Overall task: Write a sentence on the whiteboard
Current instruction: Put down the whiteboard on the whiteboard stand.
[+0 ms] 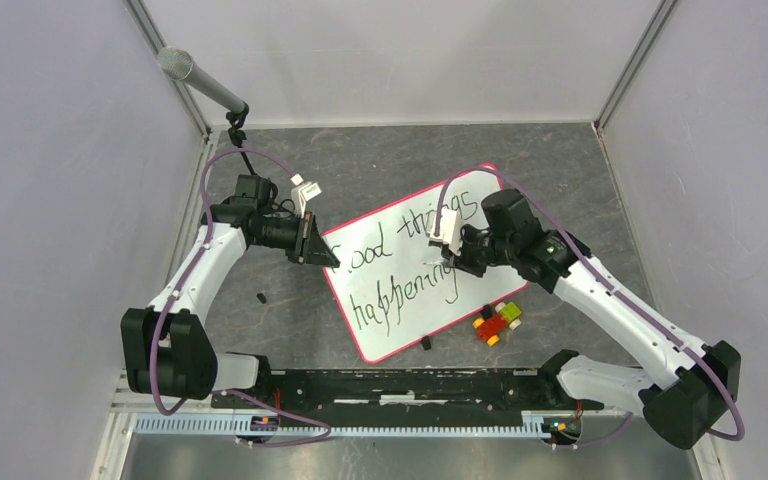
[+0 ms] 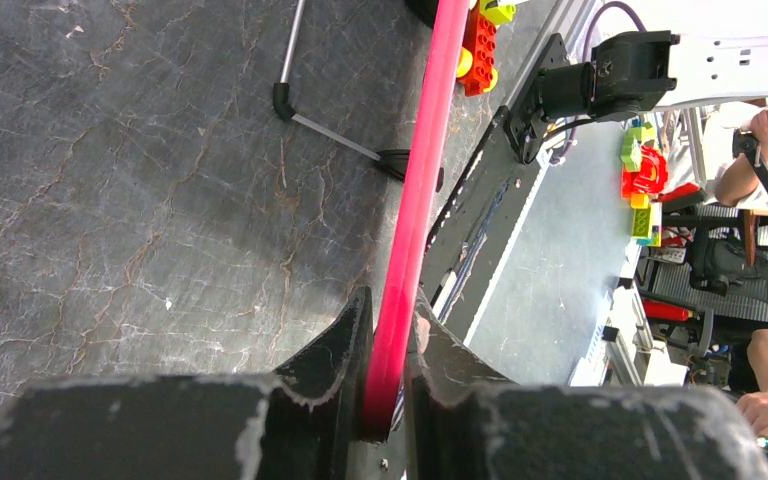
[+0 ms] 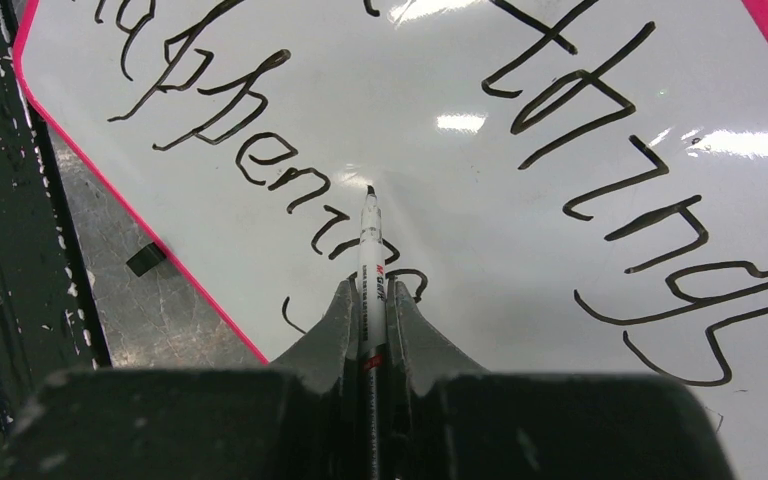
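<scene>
Above the dark surface (image 1: pixel 380 160) is the whiteboard (image 1: pixel 395 338), and my left tool (image 2: pixel 388 310) pinches its pink rim. My right tool (image 3: pixel 367 290) holds the marker (image 3: pixel 369 230), tip over "happening". I think the sentence (image 1: pixel 405 297) is almost done; next I must lift off gently.

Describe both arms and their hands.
The left arm and right arm have white shells, black joints and black bases. A purple cable loops along each. The left hand and right hand are black, with two wedge-shaped fingers, edges chipped pale.
</scene>
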Motion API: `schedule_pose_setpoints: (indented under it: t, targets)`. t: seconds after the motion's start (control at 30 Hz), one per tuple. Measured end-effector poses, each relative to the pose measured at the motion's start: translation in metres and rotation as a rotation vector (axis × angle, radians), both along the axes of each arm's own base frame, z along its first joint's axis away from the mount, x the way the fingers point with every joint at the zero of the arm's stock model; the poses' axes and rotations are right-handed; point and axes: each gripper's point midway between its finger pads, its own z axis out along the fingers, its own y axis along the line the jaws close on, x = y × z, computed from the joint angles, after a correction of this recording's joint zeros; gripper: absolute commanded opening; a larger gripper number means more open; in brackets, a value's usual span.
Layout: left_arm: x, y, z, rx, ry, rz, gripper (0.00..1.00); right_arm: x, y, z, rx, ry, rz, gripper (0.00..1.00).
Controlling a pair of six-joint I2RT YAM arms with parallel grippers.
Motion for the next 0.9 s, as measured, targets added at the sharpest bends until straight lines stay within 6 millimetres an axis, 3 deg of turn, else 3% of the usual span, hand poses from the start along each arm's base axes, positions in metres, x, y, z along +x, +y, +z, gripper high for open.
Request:
schedule_pose_setpoints:
  t: [0.27,0.47,0.73,0.9]
  targets:
    - [0.0,0.0,0.0,0.0,0.0,0.0,0.02,0.007,0.003,-0.003,0.004,-0.016,-0.013,0.0]
    - [0.0,0.0,0.0,0.001,0.0,0.001,0.02,-0.001,-0.003,-0.028,-0.03,0.031,-0.017,0.0]
    - [0.0,0.0,0.0,0.001,0.0,0.0,0.03,-0.005,-0.004,-0.03,-0.031,0.027,-0.014,0.0]
    - [0.0,0.0,0.0,0.001,0.0,0.0,0.15,-0.004,-0.003,-0.021,-0.022,0.025,-0.016,0.0]
